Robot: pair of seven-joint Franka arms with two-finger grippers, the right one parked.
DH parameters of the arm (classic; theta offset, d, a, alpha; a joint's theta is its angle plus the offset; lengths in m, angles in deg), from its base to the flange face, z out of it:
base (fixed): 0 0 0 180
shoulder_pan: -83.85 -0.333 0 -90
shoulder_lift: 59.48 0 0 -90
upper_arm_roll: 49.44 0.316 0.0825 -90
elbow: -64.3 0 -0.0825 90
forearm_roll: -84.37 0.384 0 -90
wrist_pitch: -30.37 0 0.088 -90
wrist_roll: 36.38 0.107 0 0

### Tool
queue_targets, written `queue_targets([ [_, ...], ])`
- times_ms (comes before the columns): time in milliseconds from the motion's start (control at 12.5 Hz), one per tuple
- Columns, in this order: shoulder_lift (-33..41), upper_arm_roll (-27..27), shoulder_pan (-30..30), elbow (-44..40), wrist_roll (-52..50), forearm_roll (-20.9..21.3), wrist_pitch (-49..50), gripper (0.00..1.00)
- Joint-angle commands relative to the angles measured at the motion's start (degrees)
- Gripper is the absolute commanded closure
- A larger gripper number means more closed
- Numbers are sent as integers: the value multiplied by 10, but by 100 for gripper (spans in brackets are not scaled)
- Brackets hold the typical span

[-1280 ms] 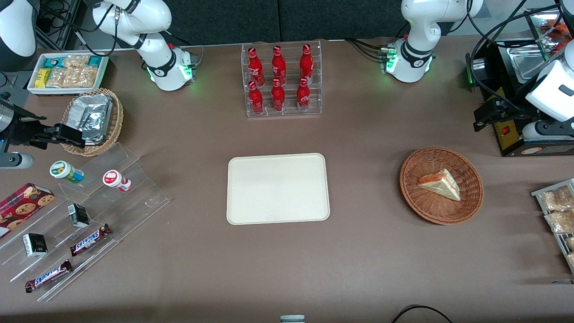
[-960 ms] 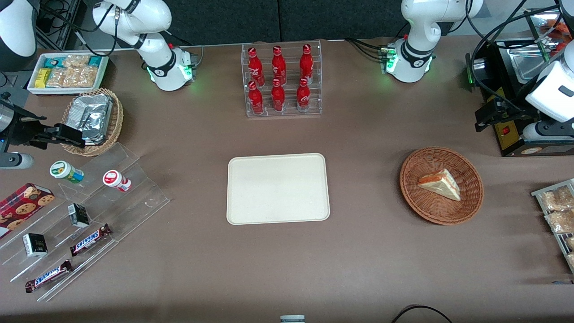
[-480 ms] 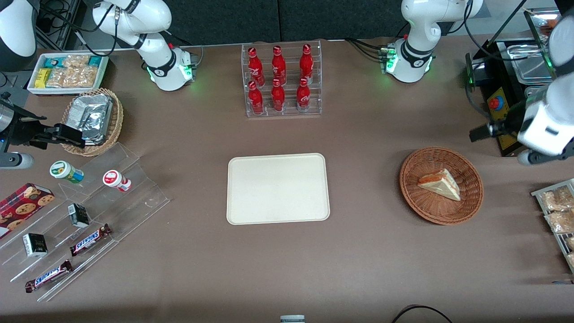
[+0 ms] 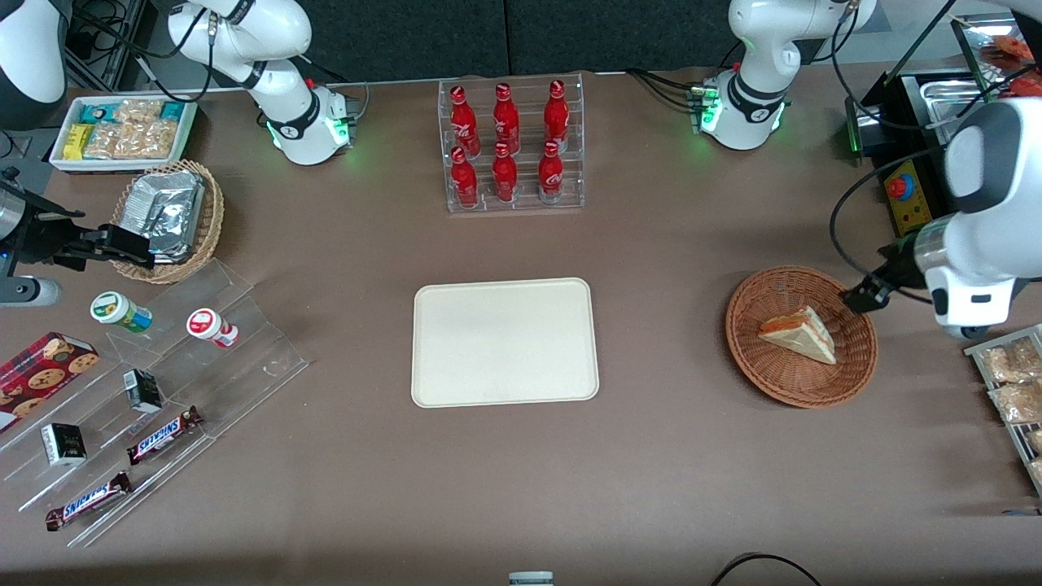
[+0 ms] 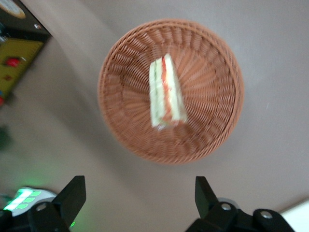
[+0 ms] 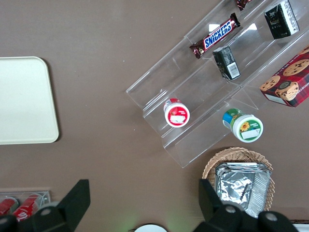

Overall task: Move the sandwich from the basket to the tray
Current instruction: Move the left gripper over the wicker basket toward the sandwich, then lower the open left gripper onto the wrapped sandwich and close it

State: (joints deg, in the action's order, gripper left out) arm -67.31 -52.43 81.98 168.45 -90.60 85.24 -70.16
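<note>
My jaws (image 5: 135, 203) hang spread wide and empty above the table, just beside the round reddish-brown wicker basket (image 4: 802, 335), on its working-arm side. The small triangular white-bread sandwich (image 4: 799, 334) lies in the middle of that basket, untouched, and the flat cream-beige rectangular tray (image 4: 505, 341) sits bare, well apart toward the table's centre.

The step in hand, as I judge it, is the approach for the grasp. To do it well I should centre myself over the wedge before dropping, turn my wrist so the two fingers straddle the flat bread faces rather than the pointed ends, and come down clear of the raised wicker rim. The bread looks soft, so I expect a gentle close is enough; a hard squeeze could crush it or push the orange-red and green filling out.

From the front, my dark gripper shows plainly to the left of the white arm housing (image 4: 973, 244), with its end at the rim. In my wrist view the sandwich (image 5: 166, 92) is blurred, and I cannot tell how deep the basket (image 5: 212, 72) is or whether the wedge rests flat.
</note>
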Motion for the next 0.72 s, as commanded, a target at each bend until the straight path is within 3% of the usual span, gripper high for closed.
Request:
queue_targets([
  [0,29,-5,1,98,-83,2,-106,0],
  [320,24,-3,-6,172,-105,-2,-219,0],
  [640,-41,-3,-6,189,-168,-1,-302,0],
])
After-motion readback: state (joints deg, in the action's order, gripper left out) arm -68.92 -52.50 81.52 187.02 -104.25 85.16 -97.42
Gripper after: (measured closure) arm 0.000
